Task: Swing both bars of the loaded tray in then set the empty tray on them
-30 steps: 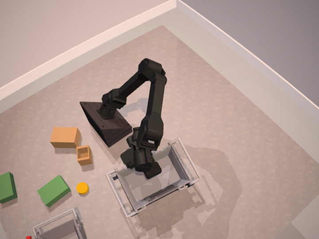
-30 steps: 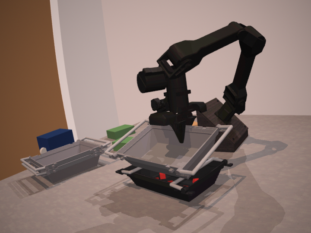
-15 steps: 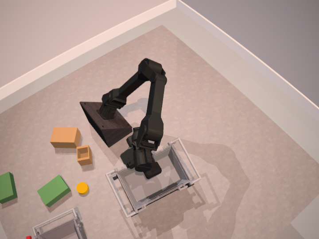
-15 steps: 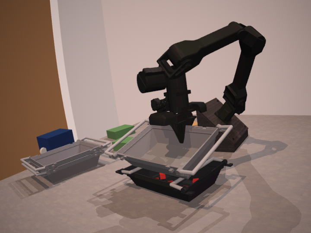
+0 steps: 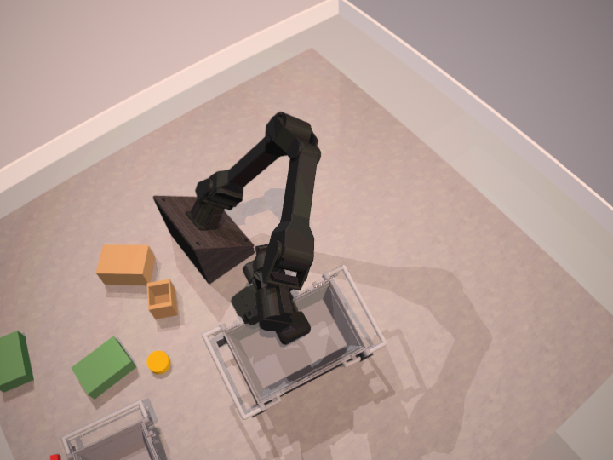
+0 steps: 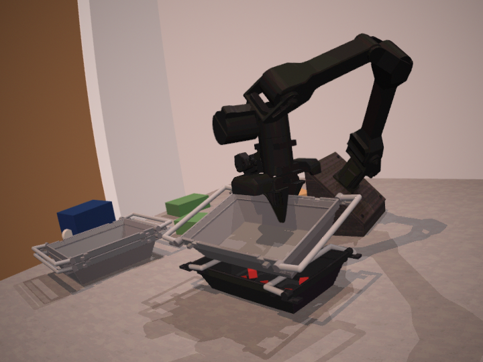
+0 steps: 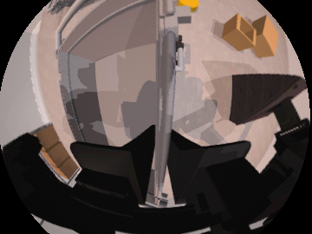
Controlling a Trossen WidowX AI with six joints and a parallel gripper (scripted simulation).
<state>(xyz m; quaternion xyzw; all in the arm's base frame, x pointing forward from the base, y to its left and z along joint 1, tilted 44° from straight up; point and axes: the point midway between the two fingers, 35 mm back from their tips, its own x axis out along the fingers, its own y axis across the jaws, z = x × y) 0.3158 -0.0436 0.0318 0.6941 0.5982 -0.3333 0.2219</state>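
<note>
Pincer (image 6: pixel 281 210) pinching grey tray's (image 6: pixel 249 229) far wall, tray tilted just above black tray (image 6: pixel 312 286); another grey tray (image 6: pixel 105 249) at 9 o'clock.

Open floor right of the black tray (image 6: pixel 312 280) (blocks (image 5: pixel 102 366), spare tray (image 6: pixel 102 249) crowding left)

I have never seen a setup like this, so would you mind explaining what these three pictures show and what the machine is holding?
It is one black robot arm on a dark wedge-shaped base. One picture looks down from above, one from the side, and one from a camera by the hand. The hand is shut on the wall of a grey tray, holding it tilted above a black tray with red blocks inside. On the surface also lie another grey tray, orange boxes, green blocks and a yellow disc.
</note>
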